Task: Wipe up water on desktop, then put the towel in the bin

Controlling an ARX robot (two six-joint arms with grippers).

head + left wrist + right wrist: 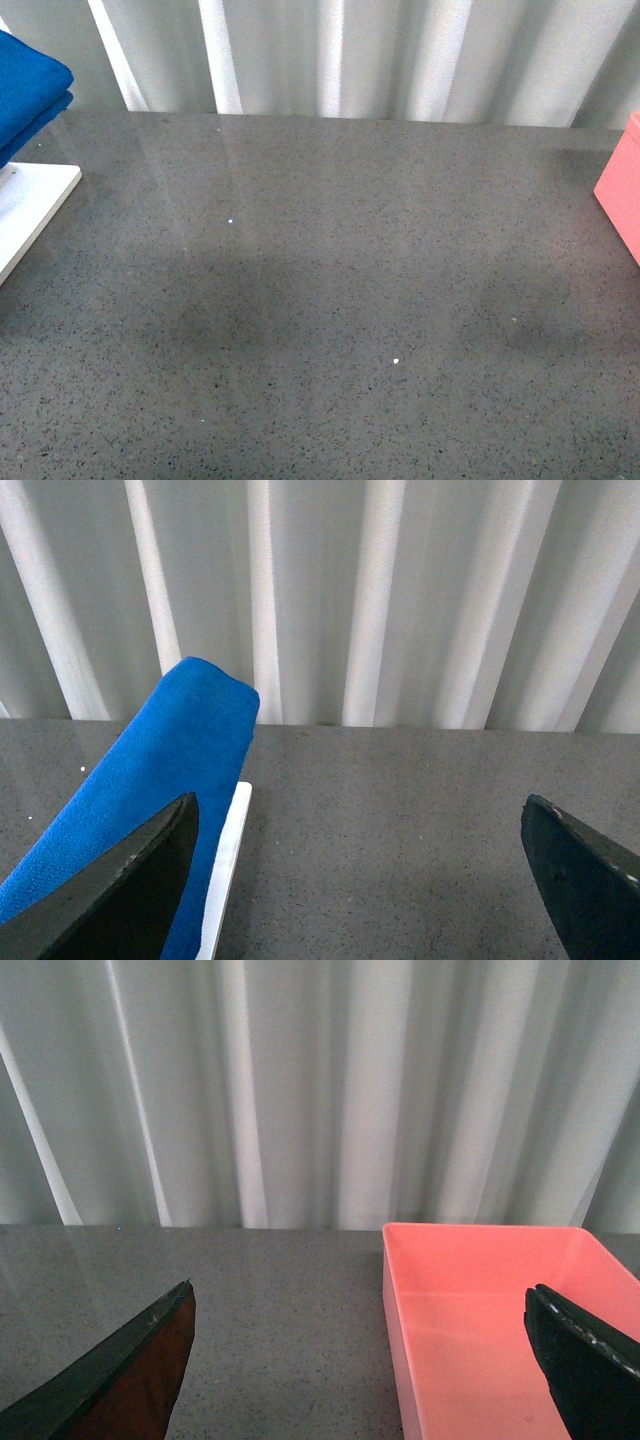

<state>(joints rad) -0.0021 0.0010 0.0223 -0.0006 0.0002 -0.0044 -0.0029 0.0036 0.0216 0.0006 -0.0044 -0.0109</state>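
Task at its start: the blue towel (28,90) is lying folded on the white board (35,205), not yet gripped. The left tool (360,810) is hovering near the board with jaws spread wide, holding nothing. The right tool (360,1295), likewise spread and empty, is facing the pink bin (480,1310), well apart from the board. The bench (330,300) is showing no clear puddle, and wiping and binning are both remaining
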